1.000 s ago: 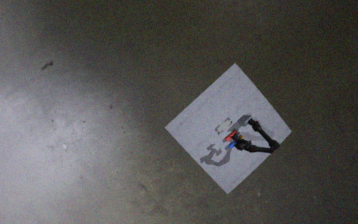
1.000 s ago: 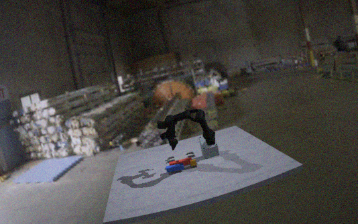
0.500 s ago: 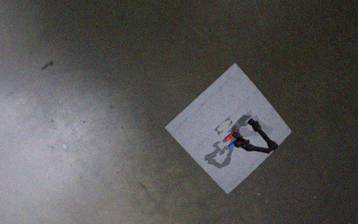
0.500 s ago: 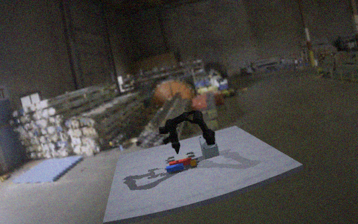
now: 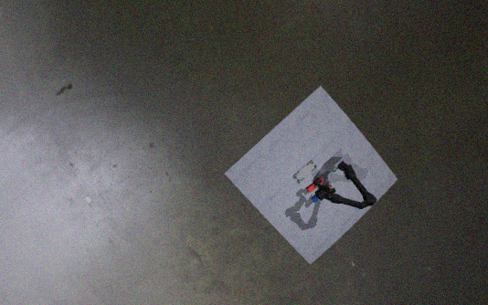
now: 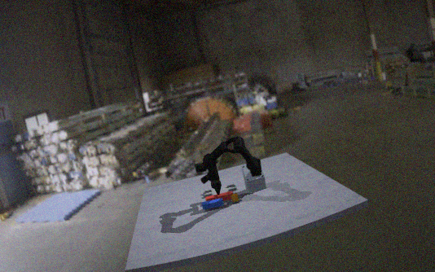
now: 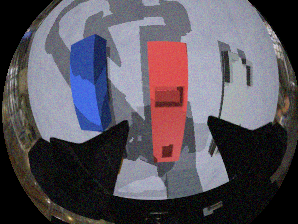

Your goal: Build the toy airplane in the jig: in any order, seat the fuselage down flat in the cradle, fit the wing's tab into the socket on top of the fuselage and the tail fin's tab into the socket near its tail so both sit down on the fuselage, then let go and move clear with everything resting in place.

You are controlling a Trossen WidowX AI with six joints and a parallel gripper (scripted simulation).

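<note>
The red fuselage (image 7: 168, 96) (image 5: 312, 186) (image 6: 217, 196) lies flat on the white board, with a socket showing on its top. The blue wing (image 7: 89, 83) (image 5: 315, 199) (image 6: 212, 204) lies beside it, apart from it. A small yellow tail fin (image 6: 234, 198) lies at the fuselage's other side. The jig cradle (image 7: 226, 68) (image 5: 304, 171) stands empty a little further off. My gripper (image 7: 170, 121) (image 5: 319, 184) (image 6: 217, 190) is open and empty. It points down just above the fuselage, with one finger on each side of its near end.
The arm's grey base block (image 6: 254, 183) stands on the white board (image 5: 274, 169) (image 6: 285, 216) behind the parts. The board's edges drop off to a dark floor. Stacked clutter fills the far background.
</note>
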